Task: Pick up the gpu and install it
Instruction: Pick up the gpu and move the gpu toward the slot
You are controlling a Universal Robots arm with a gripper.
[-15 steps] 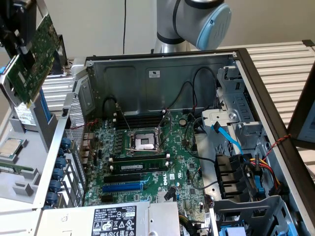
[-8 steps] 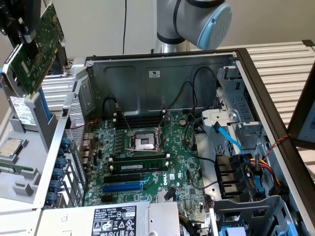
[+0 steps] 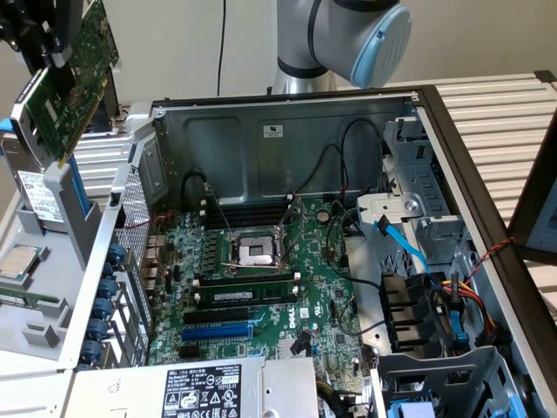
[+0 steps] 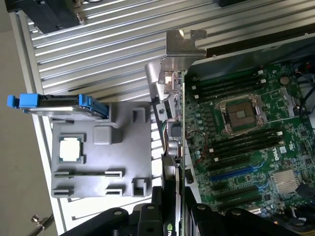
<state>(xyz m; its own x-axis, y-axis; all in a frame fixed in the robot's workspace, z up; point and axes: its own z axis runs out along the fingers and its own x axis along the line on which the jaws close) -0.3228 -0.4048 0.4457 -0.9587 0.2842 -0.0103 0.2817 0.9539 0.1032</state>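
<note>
1. Exterior view: at the top of the exterior view's left, a black end effector point(image 3: 59, 54) is clamped on the gpu point(image 3: 68, 96), a small rectangular green circuit board. It holds the card tilted in the air.
2. Below the card stands a grey plastic parts holder point(image 3: 52, 287). A square silver processor chip point(image 3: 16, 261) lies in it.
3. Toward the exterior view's right lies an open grey metal computer case point(image 3: 261, 131) with a large green motherboard point(image 3: 261, 287) inside. The gpu is outside the case, above its wall.
4. A grey robot arm point(image 3: 348, 35) with a pale blue cap rises behind the case.
5. Wrist view: the gpu point(image 4: 173, 137) is seen edge-on, gripped by the end effector point(image 4: 170, 219). Its silver metal bracket point(image 4: 181, 46) is at the far end.
6. On one side of the card is the grey holder point(image 4: 123, 157), carrying the processor chip point(image 4: 71, 149) and a blue-railed drive point(image 4: 54, 104).
7. On the other side is the motherboard point(image 4: 246, 147) with its open square processor socket point(image 4: 241, 115).
8. A slatted silver surface point(image 4: 98, 49) lies beyond the holder.
</note>
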